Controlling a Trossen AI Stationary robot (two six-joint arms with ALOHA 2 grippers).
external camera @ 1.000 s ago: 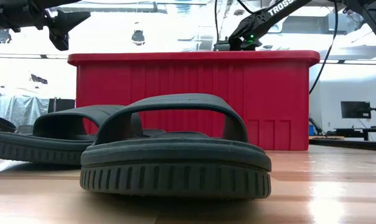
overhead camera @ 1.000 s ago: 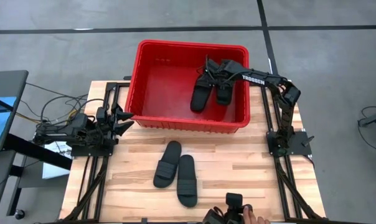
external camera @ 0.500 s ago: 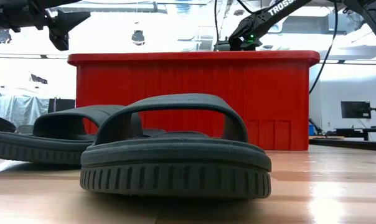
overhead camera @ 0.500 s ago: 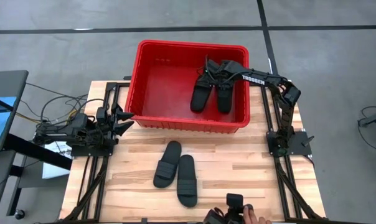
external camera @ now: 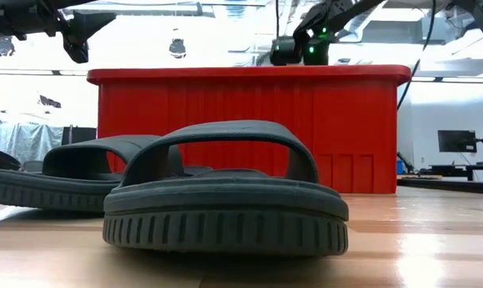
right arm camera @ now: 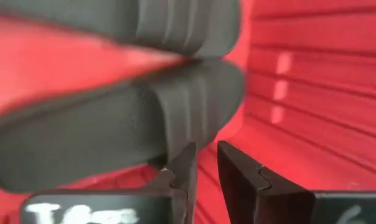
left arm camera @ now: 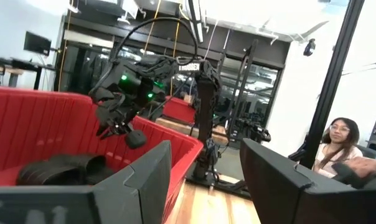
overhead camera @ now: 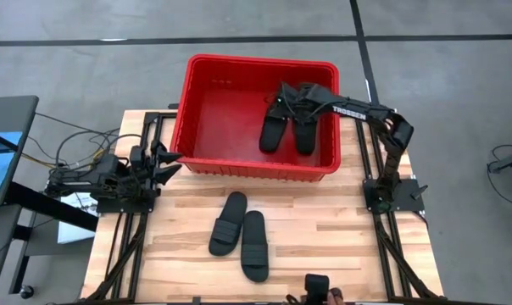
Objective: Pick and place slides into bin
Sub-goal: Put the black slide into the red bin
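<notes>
The red bin stands at the table's far edge. Two black slides lie side by side on its floor at the right; they also show close in the right wrist view. My right gripper hangs over their far ends, its fingers below the bin's rim. Its fingers stand a narrow gap apart with nothing between them. Two more slides lie sole-down on the table near the front. My left gripper is open and empty by the bin's near left corner.
The bin's near wall rises behind the two table slides. A person's hand with a dark device shows at the table's near edge. A person sits at the table's near side. Bare wood lies either side of the table slides.
My right gripper has risen a little and drawn back a little toward the table's right edge. The right-hand slide in the bin has settled slightly toward the near wall.
</notes>
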